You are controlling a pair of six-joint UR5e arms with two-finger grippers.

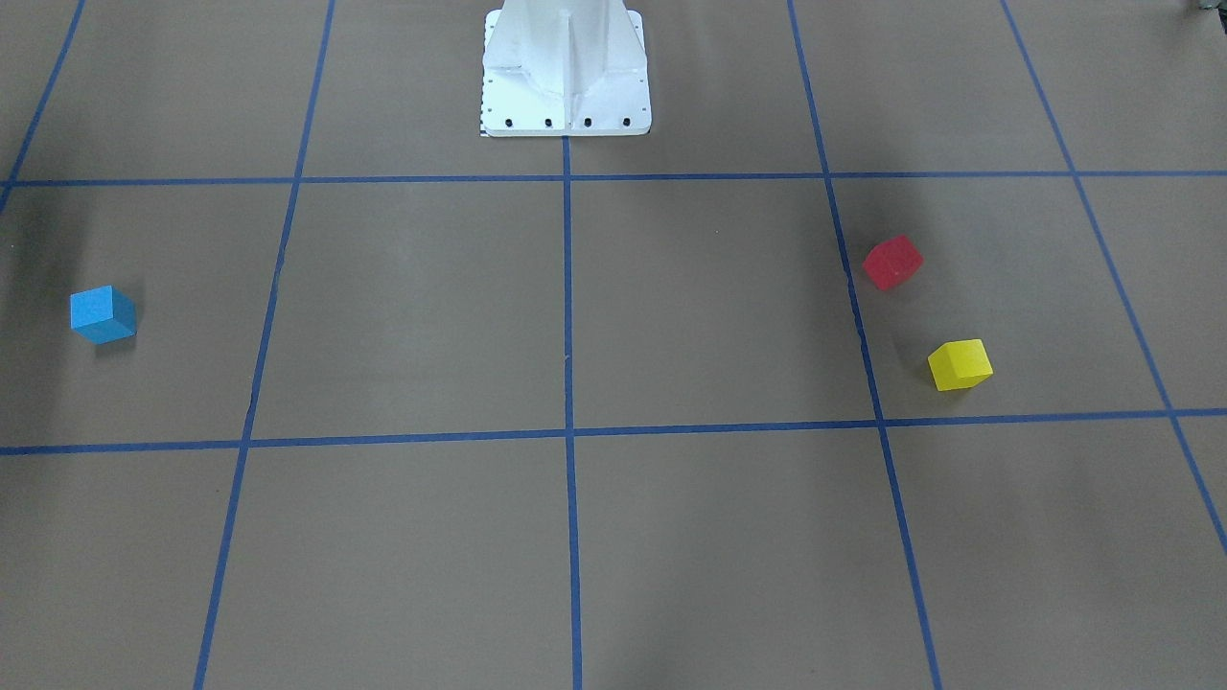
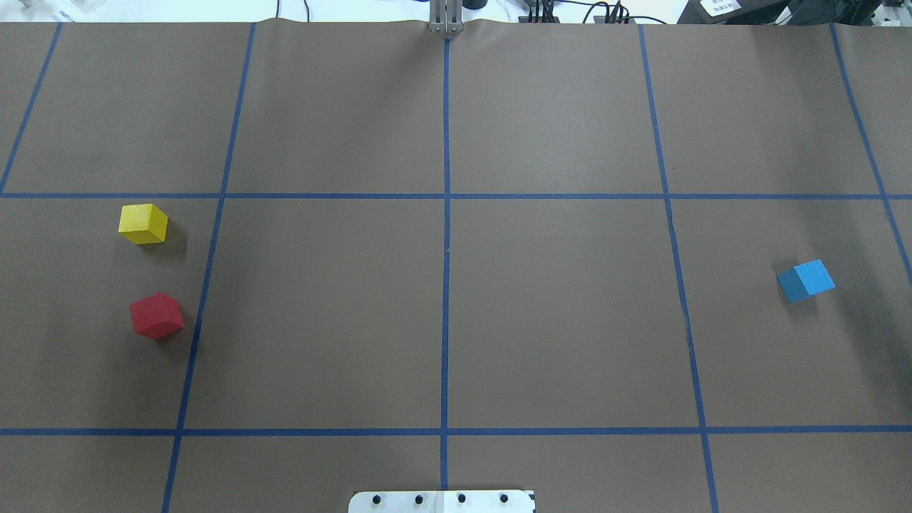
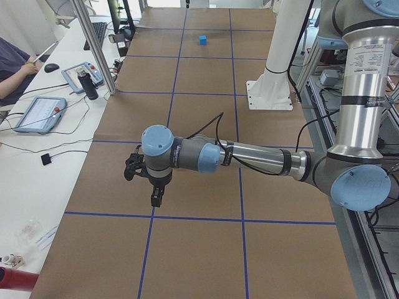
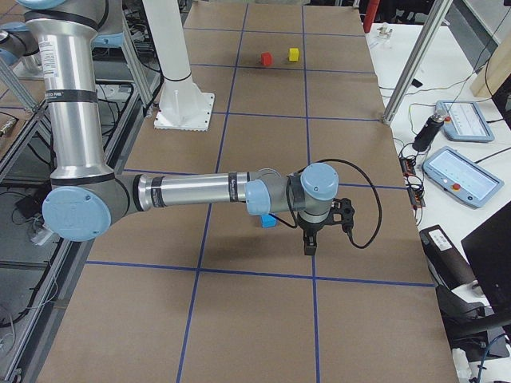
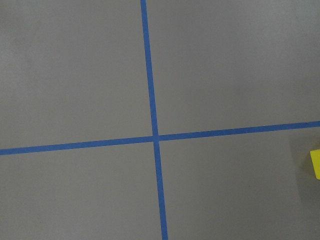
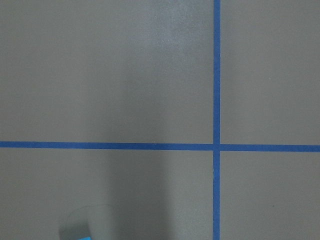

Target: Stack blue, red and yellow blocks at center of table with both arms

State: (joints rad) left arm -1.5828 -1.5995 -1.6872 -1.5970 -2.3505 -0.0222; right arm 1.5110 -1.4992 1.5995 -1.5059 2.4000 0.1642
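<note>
Grippers first: left gripper and right gripper hang above the table at opposite ends. Only the side cams catch them, so I can't tell if either is open or closed. Nothing's stacked, so I'd call this the first pick. My tip: every cube sits skewed to the tape lines, so turn the wrist to square up on flat faces, get right overhead, then drop straight down.

The blue block is on the robot's right, just beside the right gripper and partly behind its wrist; that wrist cam gets only a sliver. The red block and yellow block sit near each other on the left — yellow barely peeks into the left wrist cam. All three are well apart from the centre.
</note>
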